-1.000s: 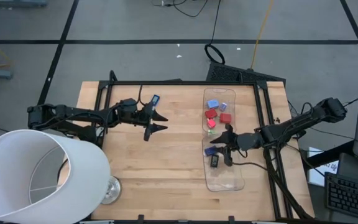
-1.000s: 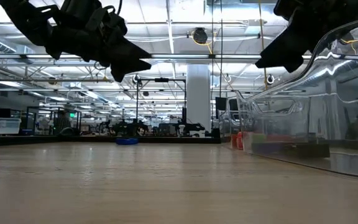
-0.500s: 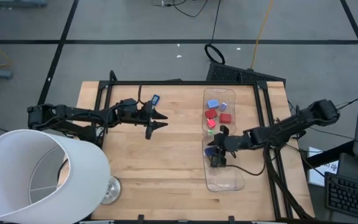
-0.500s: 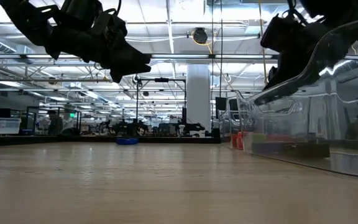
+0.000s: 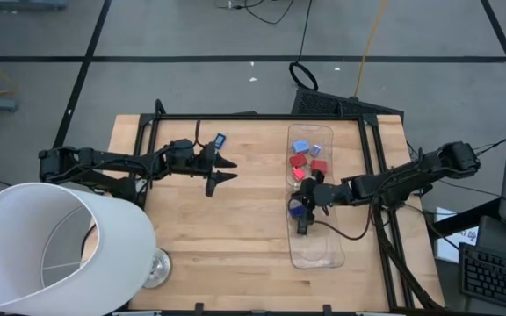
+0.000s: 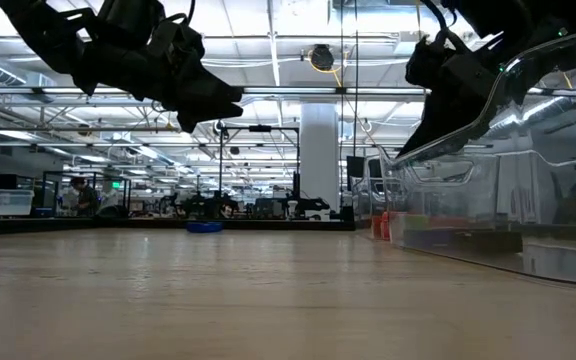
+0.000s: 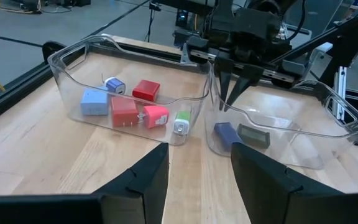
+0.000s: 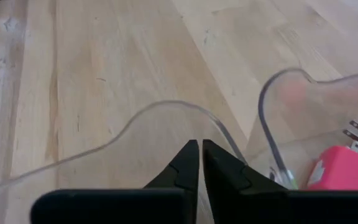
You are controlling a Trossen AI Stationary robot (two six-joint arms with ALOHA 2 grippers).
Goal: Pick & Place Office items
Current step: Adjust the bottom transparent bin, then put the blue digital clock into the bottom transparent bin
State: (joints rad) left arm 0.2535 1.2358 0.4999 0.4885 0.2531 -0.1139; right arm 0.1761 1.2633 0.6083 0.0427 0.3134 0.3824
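Tabletop layout, seen from above

Two clear trays sit end to end along the right side of the tabletop [image 5: 235,219]: the far tray [image 5: 330,140] holds a cluster of office items [image 5: 307,161], the near tray [image 5: 319,254] has two more items [image 7: 241,133] at its far end. The right gripper [image 5: 307,204] hangs over where the trays meet. The left gripper [image 5: 227,172] hovers above the middle of the tabletop, nearer the far edge, well apart from the trays. A lampshade [image 5: 51,250] covers the near-left corner.
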